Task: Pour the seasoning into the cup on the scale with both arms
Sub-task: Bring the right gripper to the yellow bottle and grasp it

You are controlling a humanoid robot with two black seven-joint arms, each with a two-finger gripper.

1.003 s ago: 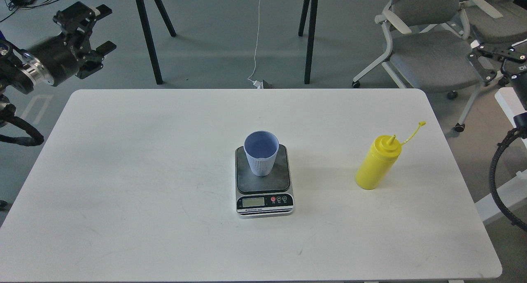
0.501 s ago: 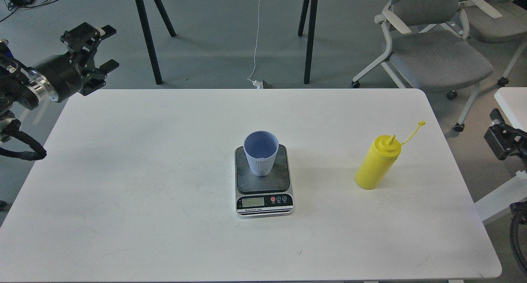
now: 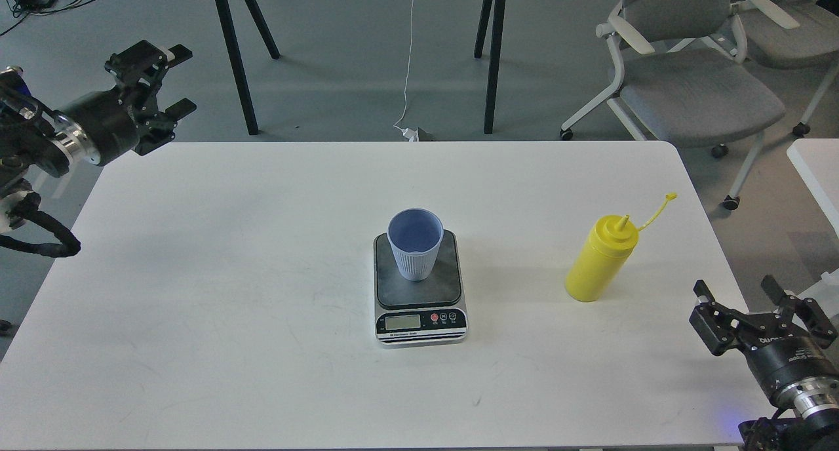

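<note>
The pale blue-grey ribbed cup stands upright on the dark platform of the scale at the table's middle. The yellow squeeze bottle stands upright to the right, its tethered cap hanging open off the nozzle. My left gripper is open and empty, past the table's far left corner, far from the cup. My right gripper is open and empty at the table's right edge, right of and nearer than the bottle, not touching it.
The white table carries only the scale, cup and bottle. Black table legs stand beyond the far edge. Grey office chairs stand at the back right. A white surface edge lies at the far right.
My right arm has dropped from the upper right edge to the table's lower right, its gripper now showing open. My left gripper has moved slightly right and down toward the table's corner.
</note>
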